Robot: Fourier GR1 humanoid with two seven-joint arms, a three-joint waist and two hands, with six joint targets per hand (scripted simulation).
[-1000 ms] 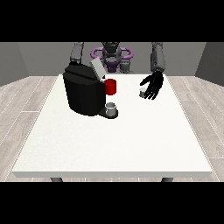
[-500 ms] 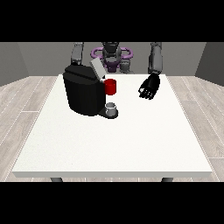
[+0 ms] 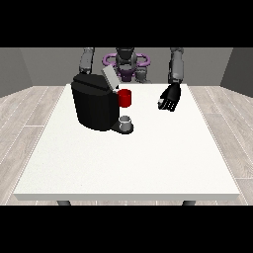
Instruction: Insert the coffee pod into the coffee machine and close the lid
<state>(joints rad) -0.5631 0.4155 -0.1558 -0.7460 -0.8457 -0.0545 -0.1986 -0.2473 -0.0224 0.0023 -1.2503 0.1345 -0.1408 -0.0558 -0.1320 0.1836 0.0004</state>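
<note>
The black coffee machine (image 3: 96, 106) stands on the left half of the white table (image 3: 128, 163), with its grey lid (image 3: 109, 78) tilted up and open. A red holder (image 3: 125, 98) sticks out of its front above a small grey cup (image 3: 126, 122) on the drip base. Right of the machine, the hand at the view's right (image 3: 169, 98) hangs just over the table with its fingers curled downward. A small white bit of the coffee pod (image 3: 159, 103) shows at its fingertips. At the view's left, the other arm (image 3: 87, 59) drops behind the machine, which hides its hand.
The robot's torso (image 3: 126, 64) is behind the table's far edge. Wide bare tabletop lies in front of the machine and towards the near and right edges.
The hand at the view's right has closed over the white pod, which lay plainly visible beside it a second ago, and has shifted slightly to the left. The machine and its lid have not moved.
</note>
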